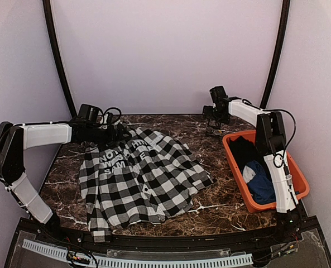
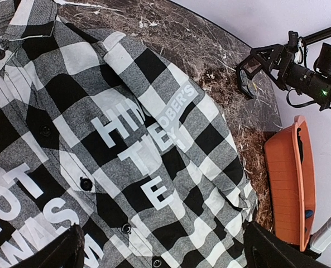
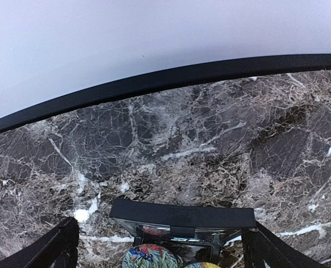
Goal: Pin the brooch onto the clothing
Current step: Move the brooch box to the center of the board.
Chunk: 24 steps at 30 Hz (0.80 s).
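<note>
left arm [image 1: 45, 135]: stretched from its base along the left side of the table [image 1: 226, 209], forearm about level, wrist turned inward.
left hand [image 1: 119, 134]: spread wide, gripping nothing; whether its fingers [image 2: 65, 251] touch the cloth I cannot tell.
clothing [image 1: 143, 173]: black-and-white checked shirt, flat on the table, directly under and ahead of the left hand, with its white lettering up.
right arm [image 1: 271, 139]: one link upright and the forearm reaching toward the far edge, wrist tipped down.
right hand [image 1: 212, 120]: fully open and empty, low over the marble.
case [image 3: 182, 215]: small and black-edged, below the gap between the right hand's fingers [image 3: 59, 243], with colourful round pieces in it.
brooch: I cannot tell it apart.
basket [image 1: 232, 162]: orange, behind the right hand beside its arm, holding a dark blue garment [image 1: 260, 187].
</note>
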Tool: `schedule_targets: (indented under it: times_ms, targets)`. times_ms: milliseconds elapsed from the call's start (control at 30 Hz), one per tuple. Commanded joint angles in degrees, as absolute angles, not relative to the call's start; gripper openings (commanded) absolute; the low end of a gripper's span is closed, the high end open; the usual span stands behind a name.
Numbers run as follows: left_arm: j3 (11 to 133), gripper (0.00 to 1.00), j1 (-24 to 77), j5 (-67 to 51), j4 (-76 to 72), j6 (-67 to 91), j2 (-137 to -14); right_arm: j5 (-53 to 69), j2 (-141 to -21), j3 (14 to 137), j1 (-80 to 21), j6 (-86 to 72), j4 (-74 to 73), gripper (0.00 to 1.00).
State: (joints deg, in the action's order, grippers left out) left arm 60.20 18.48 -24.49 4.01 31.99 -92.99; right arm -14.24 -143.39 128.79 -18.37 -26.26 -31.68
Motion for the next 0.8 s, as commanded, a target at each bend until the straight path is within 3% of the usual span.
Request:
schedule_targets:
  times_ms: [0, 767]
  targets:
    - [59.25, 0.99, 17.93, -25.09, 3.01, 32.23, -92.37, -13.23, -144.34, 130.26, -18.77, -26.91, -30.96, 0.98]
    - [59.23, 0.99, 17.36, -25.6, 2.86, 32.38, -92.02, -12.74, -143.81, 130.59, -22.76, -26.63, -29.18, 0.95]
